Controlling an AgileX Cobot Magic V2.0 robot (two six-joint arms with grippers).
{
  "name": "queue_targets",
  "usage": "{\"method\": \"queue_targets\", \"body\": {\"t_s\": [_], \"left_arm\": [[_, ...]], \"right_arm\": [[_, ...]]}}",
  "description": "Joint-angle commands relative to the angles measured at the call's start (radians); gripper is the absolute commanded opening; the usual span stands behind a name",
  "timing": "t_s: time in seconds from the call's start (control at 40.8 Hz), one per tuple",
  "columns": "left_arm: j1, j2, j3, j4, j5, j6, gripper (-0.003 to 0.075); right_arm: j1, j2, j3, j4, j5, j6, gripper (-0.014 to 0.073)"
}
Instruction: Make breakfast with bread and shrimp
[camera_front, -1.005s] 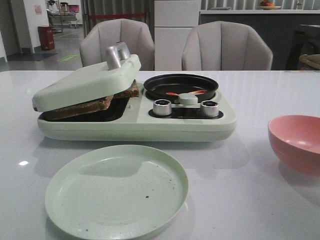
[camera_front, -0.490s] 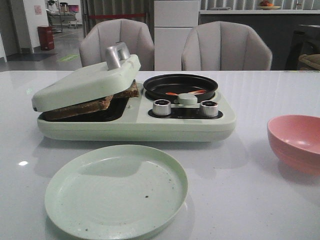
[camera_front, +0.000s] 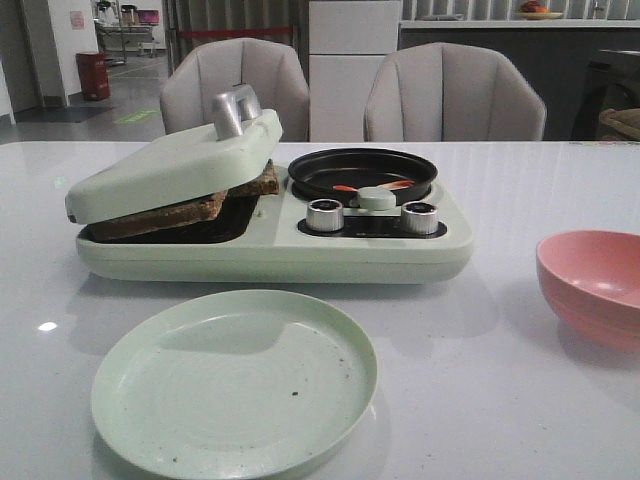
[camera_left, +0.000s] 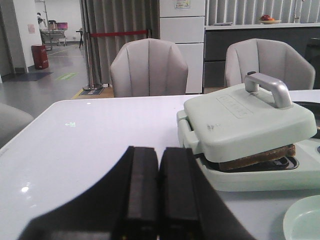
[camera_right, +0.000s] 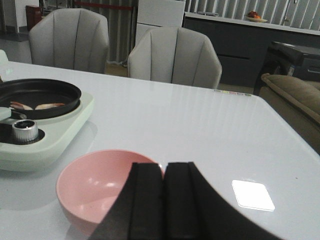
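resting closed on nothing, the left hand (camera_left: 150, 200) has its dark fingers pressed together above the white desk (camera_front: 520, 400), apart from the pale green cooker (camera_front: 270, 245); the right hand (camera_right: 162, 205) is likewise pinched shut and empty, just over the near rim of the pink bowl (camera_right: 95, 187). the bread (camera_front: 175, 212) lies clamped under the cooker's tilted lid (camera_front: 170, 165), crusts showing. the shrimp (camera_front: 345, 188) sit in the black round pan (camera_front: 362, 172). a green plate (camera_front: 235, 380) lies in front, bare
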Motion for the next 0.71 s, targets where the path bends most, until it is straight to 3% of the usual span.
{"method": "queue_targets", "body": {"t_s": [0.0, 0.686], "left_arm": [[0.000, -0.017, 0.030, 0.000, -0.086, -0.011, 0.0101], [0.000, -0.017, 0.030, 0.000, -0.086, -0.011, 0.0102]], "right_arm": [[0.004, -0.022, -0.019, 0.022, -0.108, 0.011, 0.0045], [-0.027, -0.022, -0.019, 0.183, -0.098, -0.013, 0.0045]]}}
